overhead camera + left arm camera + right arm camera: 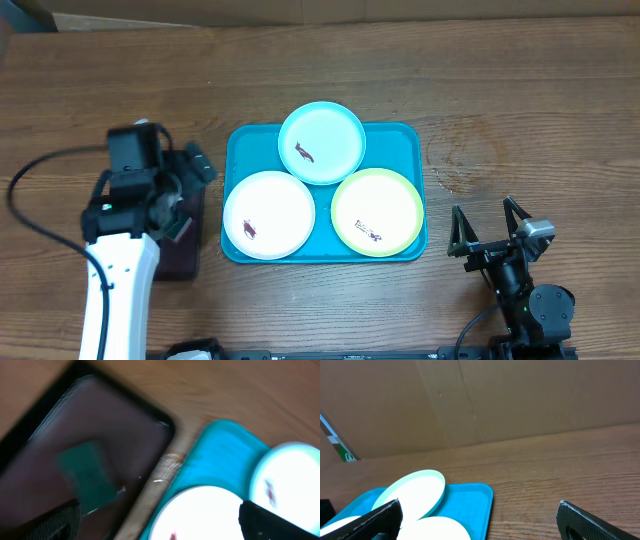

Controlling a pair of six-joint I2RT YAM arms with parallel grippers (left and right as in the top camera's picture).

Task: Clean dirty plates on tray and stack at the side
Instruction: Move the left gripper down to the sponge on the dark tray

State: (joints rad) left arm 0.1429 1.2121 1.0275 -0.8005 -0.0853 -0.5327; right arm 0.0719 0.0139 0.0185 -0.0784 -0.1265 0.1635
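While the white plate (268,214), blue plate (322,142) and green plate (377,212) lay smeared on the tray (250,140) in the middle of the counter (520,110), the left hand (185,195) hovered wide over the sponge (85,475) near the left edge. The right hand (485,222) stood wide too. Gripping the sponge looked next.

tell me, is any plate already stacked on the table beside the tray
No, the white plate, pale blue plate and yellow-green plate all lie on the teal tray in the overhead view.
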